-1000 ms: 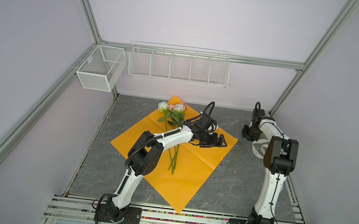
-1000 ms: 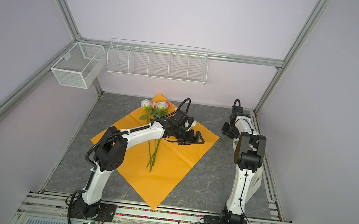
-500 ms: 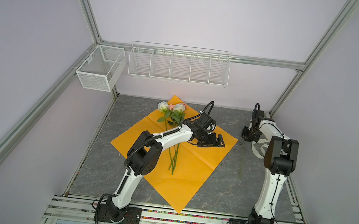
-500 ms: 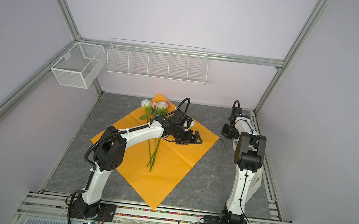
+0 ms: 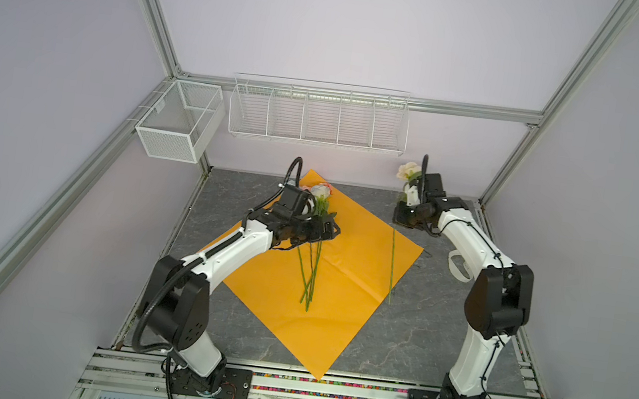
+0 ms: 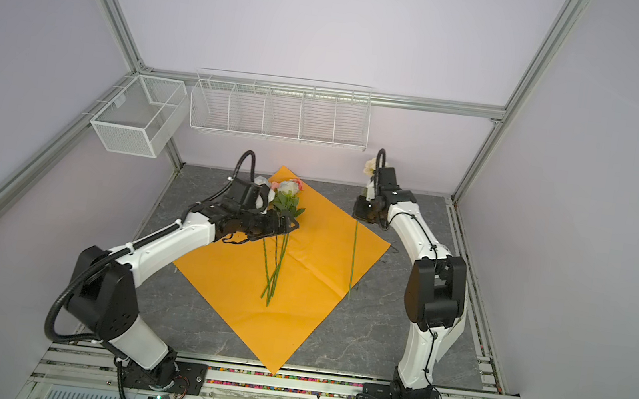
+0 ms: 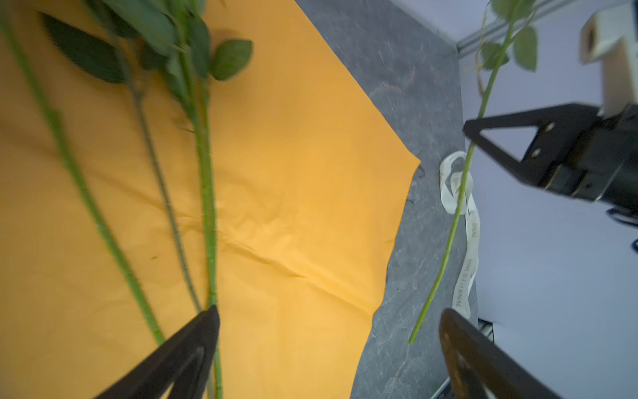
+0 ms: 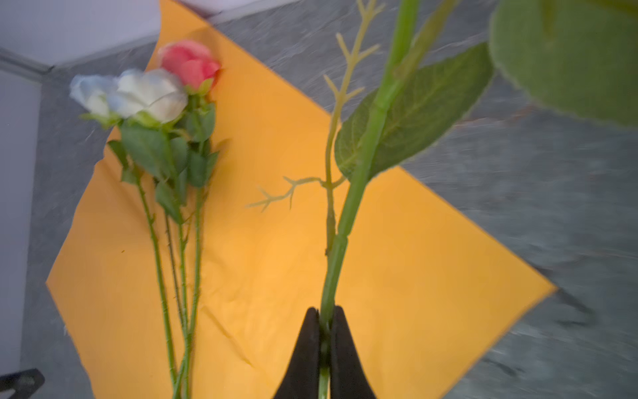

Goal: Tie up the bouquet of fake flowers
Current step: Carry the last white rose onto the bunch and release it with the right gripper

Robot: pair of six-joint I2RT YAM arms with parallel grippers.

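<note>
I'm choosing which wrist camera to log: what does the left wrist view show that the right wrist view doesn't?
Only left wrist: the cream ribbon, and the left end effector standing open. Only right wrist: the bouquet's rose heads, pink, white and pale blue. Both: the orange paper, the stems lying on it, and the right end effector shut on a single stem.

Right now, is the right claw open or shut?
Shut. In the right wrist view, the right gripper pinches a green stem tight between its black fingers.
</note>
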